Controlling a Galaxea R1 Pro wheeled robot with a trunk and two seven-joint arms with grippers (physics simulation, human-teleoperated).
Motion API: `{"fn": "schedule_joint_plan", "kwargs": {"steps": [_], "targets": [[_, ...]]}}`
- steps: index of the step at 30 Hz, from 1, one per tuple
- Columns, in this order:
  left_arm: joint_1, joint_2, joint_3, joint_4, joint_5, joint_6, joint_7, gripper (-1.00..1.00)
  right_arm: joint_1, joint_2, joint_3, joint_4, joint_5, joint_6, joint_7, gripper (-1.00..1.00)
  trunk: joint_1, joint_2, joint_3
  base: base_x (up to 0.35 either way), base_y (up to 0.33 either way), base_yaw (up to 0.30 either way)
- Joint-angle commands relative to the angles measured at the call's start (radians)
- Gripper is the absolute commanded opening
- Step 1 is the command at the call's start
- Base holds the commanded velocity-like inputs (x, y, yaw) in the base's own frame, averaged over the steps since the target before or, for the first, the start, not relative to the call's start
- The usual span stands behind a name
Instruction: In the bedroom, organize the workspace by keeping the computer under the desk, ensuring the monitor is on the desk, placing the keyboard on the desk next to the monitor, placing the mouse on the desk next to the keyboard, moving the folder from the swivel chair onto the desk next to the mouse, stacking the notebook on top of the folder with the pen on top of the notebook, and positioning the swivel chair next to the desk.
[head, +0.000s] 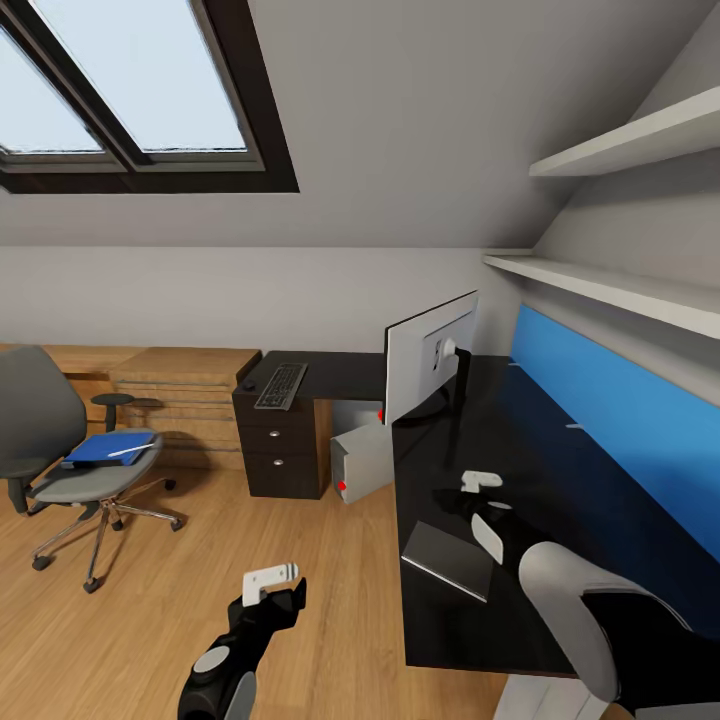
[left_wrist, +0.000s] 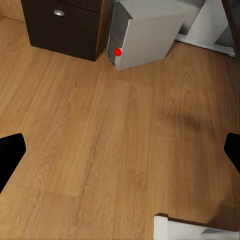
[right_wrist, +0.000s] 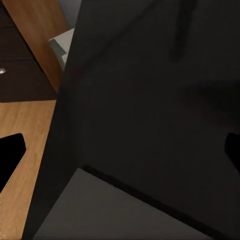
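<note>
- The folder (head: 108, 447) lies flat on the seat of the chair (head: 75, 480), at the far left, with a thin white pen (head: 131, 451) resting on it.
- The chair stands on open wood floor (head: 200, 570), well apart from the surface (head: 520, 470); bare floor lies between its star base and the drawers (head: 278, 450).
- The keyboard (head: 281, 385) lies on the far left wing of the surface, above the drawers, its long side running near to far.
- The monitor (head: 432, 365) stands upright at the inner corner of the L, grey back toward the camera, its base clear of the near edge.
- The computer (head: 362, 462) sits on the floor under the surface, beside the drawers, tilted, a red dot low on its front; the left wrist view shows it (left_wrist: 145, 37) just beside the drawer cabinet (left_wrist: 62, 25).
- A flat grey notebook (head: 449, 560) lies on the near part of the surface, just inside the left edge.
- The right gripper (head: 482, 500) hovers over the black top near the notebook; jaws spread wide, holding nothing.
- The left gripper (head: 272, 590) hangs over bare floor left of the surface edge; jaws wide, empty.
- A blue wall panel (head: 620, 420) runs along the right side of the surface, with shelves (head: 620, 290) above.
</note>
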Motion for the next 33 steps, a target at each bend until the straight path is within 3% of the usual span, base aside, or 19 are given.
{"fn": "schedule_joint_plan", "kwargs": {"steps": [1,4,19,24,33], "targets": [[-0.001,0.0,-0.001,-0.003,0.013,0.004,0.009,1.0,0.0,0.001,0.001,-0.001,-0.01,0.003,0.003,1.0,0.0,-0.001,-0.001,0.0,0.0,0.0],[-0.001,0.001,0.0,-0.008,0.023,0.004,0.009,1.0,0.0,0.004,0.001,0.001,-0.01,0.003,0.004,1.0,0.0,-0.001,-0.001,0.0,0.0,0.0],[-0.001,0.0,0.001,-0.018,0.03,0.004,0.012,1.0,0.001,0.004,0.0,-0.001,-0.009,-0.002,0.0,1.0,0.058,-0.106,-0.048,0.0,0.0,0.0],[-0.001,-0.002,0.026,-0.032,0.029,0.011,0.011,1.0,0.003,0.024,0.003,-0.01,-0.004,0.026,-0.028,1.0,0.057,-0.106,-0.048,0.0,0.0,0.0],[-0.001,-0.007,0.015,-0.037,0.03,0.01,0.015,1.0,0.003,0.024,0.003,-0.008,-0.004,0.001,-0.01,1.0,0.092,-0.169,-0.076,0.0,0.0,0.0]]}}
